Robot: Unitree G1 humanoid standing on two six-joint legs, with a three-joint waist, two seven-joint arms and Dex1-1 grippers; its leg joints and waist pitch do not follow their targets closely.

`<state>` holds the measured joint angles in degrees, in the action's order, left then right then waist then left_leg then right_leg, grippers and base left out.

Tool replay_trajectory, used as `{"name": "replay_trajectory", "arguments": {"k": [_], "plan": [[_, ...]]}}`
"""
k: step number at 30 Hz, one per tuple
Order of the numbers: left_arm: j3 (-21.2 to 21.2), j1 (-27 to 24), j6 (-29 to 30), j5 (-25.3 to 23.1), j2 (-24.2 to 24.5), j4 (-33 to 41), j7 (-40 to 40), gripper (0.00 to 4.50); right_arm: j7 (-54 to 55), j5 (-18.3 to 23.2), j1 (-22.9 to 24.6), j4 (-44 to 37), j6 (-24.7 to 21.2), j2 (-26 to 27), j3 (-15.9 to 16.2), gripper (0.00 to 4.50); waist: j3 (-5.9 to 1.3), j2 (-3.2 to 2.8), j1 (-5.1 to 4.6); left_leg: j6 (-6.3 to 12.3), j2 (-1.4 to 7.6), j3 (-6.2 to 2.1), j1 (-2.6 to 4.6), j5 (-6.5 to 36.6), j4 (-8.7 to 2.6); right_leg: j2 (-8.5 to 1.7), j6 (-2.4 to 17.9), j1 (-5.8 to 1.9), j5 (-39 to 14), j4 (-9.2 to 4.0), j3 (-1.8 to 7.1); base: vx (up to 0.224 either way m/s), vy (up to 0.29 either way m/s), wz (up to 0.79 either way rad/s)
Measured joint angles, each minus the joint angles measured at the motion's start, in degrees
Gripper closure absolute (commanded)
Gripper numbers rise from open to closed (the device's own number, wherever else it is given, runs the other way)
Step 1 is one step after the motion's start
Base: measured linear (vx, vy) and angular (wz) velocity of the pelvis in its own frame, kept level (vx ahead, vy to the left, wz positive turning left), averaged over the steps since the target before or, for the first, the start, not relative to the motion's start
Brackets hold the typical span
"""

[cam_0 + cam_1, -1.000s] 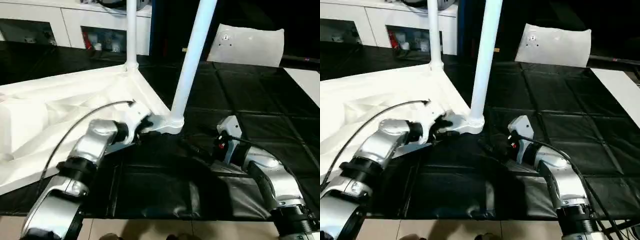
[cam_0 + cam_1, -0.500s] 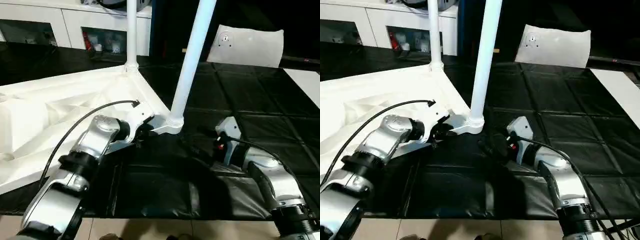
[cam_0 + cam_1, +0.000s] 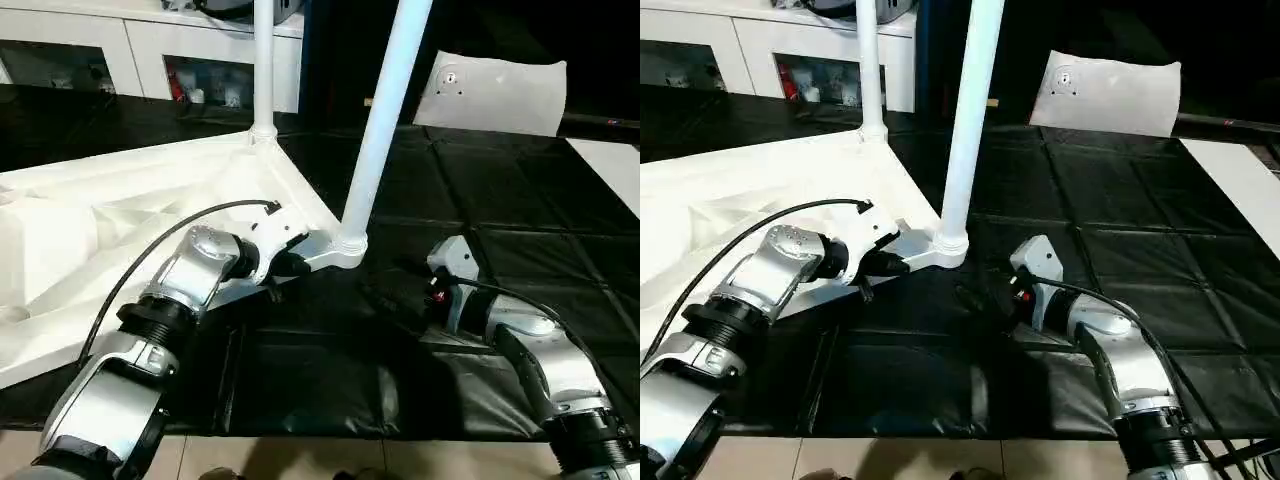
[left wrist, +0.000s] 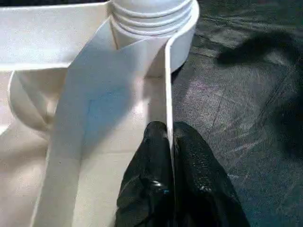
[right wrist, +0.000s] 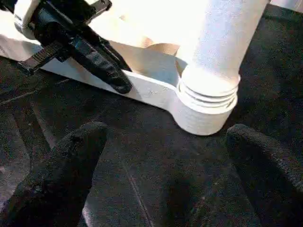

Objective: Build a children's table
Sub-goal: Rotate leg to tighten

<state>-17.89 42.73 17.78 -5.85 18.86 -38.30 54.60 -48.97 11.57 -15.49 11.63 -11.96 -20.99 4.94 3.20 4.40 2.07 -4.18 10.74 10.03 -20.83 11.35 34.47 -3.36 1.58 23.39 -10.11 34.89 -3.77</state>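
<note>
Done: two legs upright in tabletop corner sockets, frame centre.
Left: remaining legs, by task.
Left gripper: pinched on tabletop rim.
Right gripper: spread wide, empty.

Both upright legs, the near leg and the far leg, run off the top edge. The tabletop is cut off at the left, and the left forearm covers part of its rim.
</note>
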Motion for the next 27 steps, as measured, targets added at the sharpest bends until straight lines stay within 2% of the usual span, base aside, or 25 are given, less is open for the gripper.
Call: {"name": "replay_trajectory", "arguments": {"k": [6, 10, 15, 19, 21, 27], "plan": [[-1.31, -1.80, -9.14, -0.39, 2.37, -0.41, 5.92, 4.48, -2.87, 0.10, -1.00, 0.02, 1.46, -1.43, -0.03, 0.00, -0.07, -0.19, 0.42, -0.01, 0.02, -0.02, 0.06, -0.01, -0.03, 0.00, -0.03, -0.03, -0.03, 0.02, -0.03, 0.000, 0.000, 0.00], [-2.25, -3.96, -16.70, 0.66, 5.35, -0.12, 12.88, 4.48, -7.25, 1.18, -1.14, 0.02, 2.60, -4.22, -0.02, 0.00, -0.09, -0.25, 1.05, -0.02, 0.03, -0.01, 0.49, 0.00, -0.07, -0.01, -0.41, -0.38, -0.27, 0.02, -0.03, 0.000, 0.000, 0.00], [-2.93, -6.63, -20.33, 2.86, 8.33, 2.80, 21.68, 4.48, -14.36, 2.25, -2.53, 0.19, 3.51, -6.94, 1.35, 0.00, -0.09, -0.33, 1.51, -0.02, 0.01, 0.01, 0.66, 0.00, -0.07, -0.07, -0.44, -0.57, -0.29, 0.02, -0.02, 0.000, 0.000, 0.00], [-3.72, -7.61, -23.95, 3.72, 10.21, 3.53, 25.74, 4.48, -20.73, 3.19, -2.67, 0.52, 5.18, -7.20, 3.06, 0.00, -0.10, -0.30, 1.65, -0.02, 0.01, 0.01, 0.64, 0.00, -0.08, -0.07, -0.45, -0.57, -0.29, 0.03, -0.03, 0.000, 0.000, 0.00], [-4.04, -8.29, -25.43, 4.08, 11.13, 4.35, 27.75, 4.50, -25.30, 4.81, -2.79, 1.08, 5.13, -7.25, 4.43, 0.29, -0.14, -0.21, 1.64, -0.02, 0.01, 0.01, 0.64, 0.00, -0.07, -0.07, -0.45, -0.59, -0.29, 0.03, -0.03, 0.000, 0.000, 0.00], [-4.51, -9.12, -26.29, 4.51, 12.14, 6.13, 30.64, 4.50, -29.17, 5.64, -5.84, 5.21, 5.52, -6.37, 5.80, 0.71, -0.15, -0.06, 1.75, -0.02, 0.01, 0.03, 0.61, 0.00, -0.06, -0.10, -0.46, -0.58, -0.31, 0.03, -0.04, 0.000, 0.000, 0.00]]}}
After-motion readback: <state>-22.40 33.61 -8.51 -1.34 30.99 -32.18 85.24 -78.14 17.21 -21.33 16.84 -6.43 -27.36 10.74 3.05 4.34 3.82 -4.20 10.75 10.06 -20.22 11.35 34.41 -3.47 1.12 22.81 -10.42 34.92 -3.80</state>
